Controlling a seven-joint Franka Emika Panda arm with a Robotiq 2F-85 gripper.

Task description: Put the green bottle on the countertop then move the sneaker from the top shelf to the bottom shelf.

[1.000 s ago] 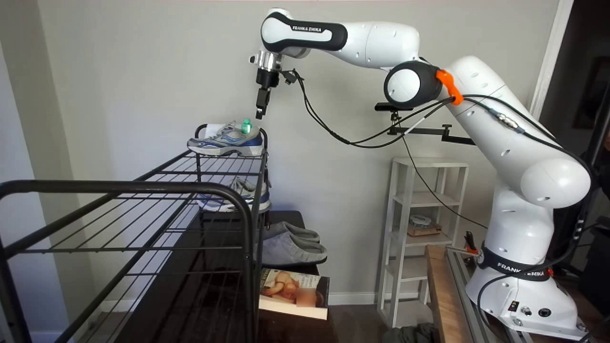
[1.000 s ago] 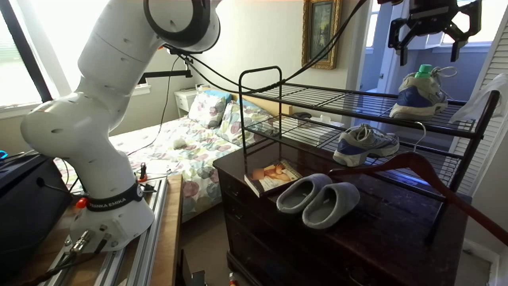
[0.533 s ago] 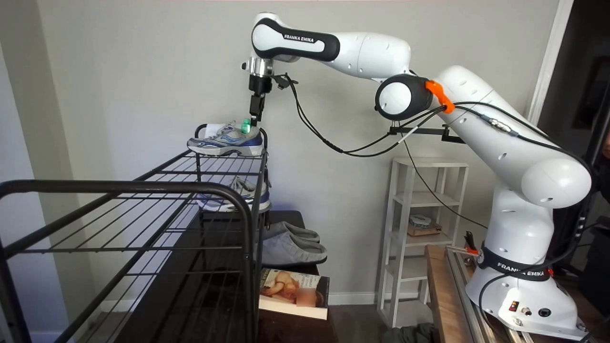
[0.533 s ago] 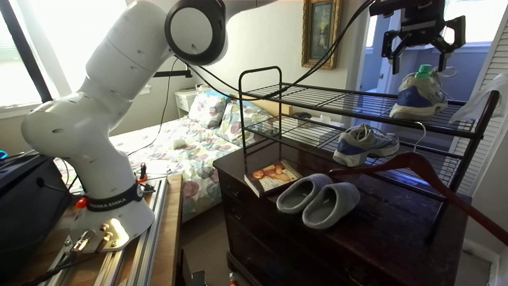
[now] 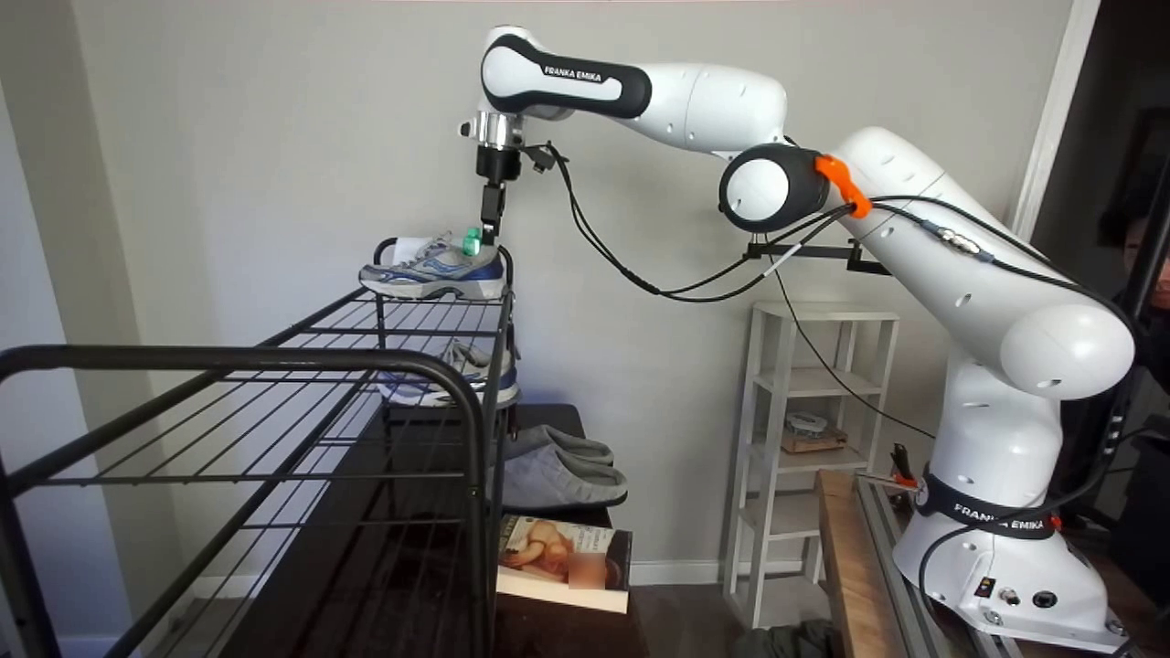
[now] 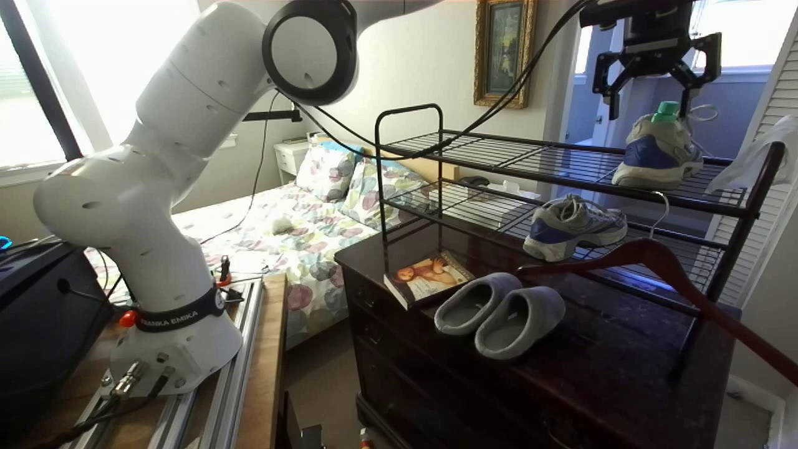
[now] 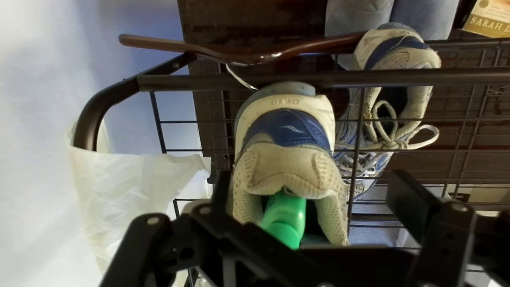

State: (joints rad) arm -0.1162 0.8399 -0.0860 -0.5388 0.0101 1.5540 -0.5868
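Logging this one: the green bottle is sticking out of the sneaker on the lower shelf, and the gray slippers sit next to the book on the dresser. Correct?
Wrong level: the green bottle sticks out of the sneaker on the top shelf, as both exterior views show. The rest stands.

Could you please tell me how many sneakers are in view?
2: one sneaker on the top shelf, with the green bottle in its opening; another sneaker on the lower shelf.

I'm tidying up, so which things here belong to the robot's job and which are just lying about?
Job: gripper, green bottle, sneaker on the top shelf, bottom shelf, probably the dresser top.
Lying about: grey slippers, book, brown hanger, lower sneaker.
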